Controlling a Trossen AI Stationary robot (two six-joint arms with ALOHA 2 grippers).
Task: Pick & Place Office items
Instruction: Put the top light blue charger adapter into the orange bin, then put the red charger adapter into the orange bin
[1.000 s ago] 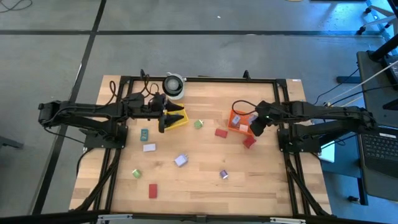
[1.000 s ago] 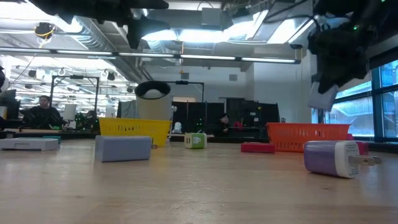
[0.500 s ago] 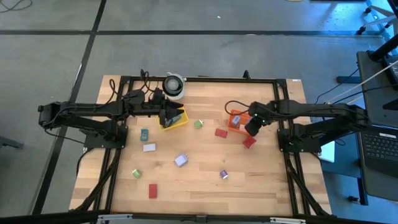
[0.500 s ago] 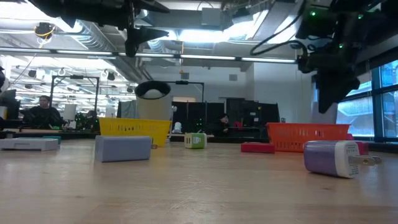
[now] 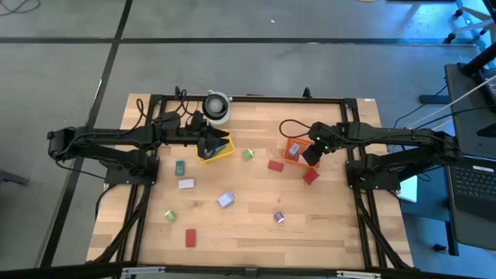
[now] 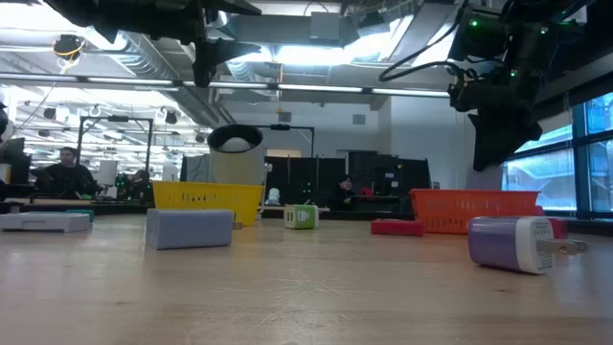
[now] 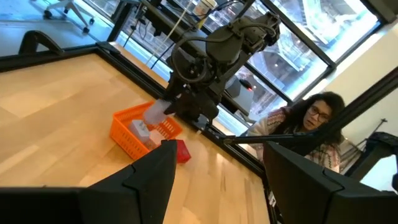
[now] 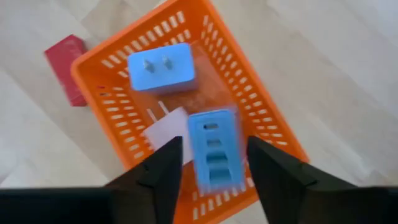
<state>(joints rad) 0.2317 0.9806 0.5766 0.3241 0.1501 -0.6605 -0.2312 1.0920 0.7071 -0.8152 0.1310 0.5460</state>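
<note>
The right gripper [image 8: 208,163] hangs right over the orange plastic mesh basket [image 8: 261,118], which looks like a drop-off spot, and its jaws stand apart with a light blue ribbed plug block [image 8: 214,149] between them, blurred like it's falling free rather than gripped. Below it in the basket sit a blue two-prong charger block [image 8: 160,67] and a white plug piece [image 8: 165,127]. The left gripper [image 7: 217,186] waits open-jawed and empty over the yellow mesh basket [image 5: 217,147], probably ready for its own next item.
</note>
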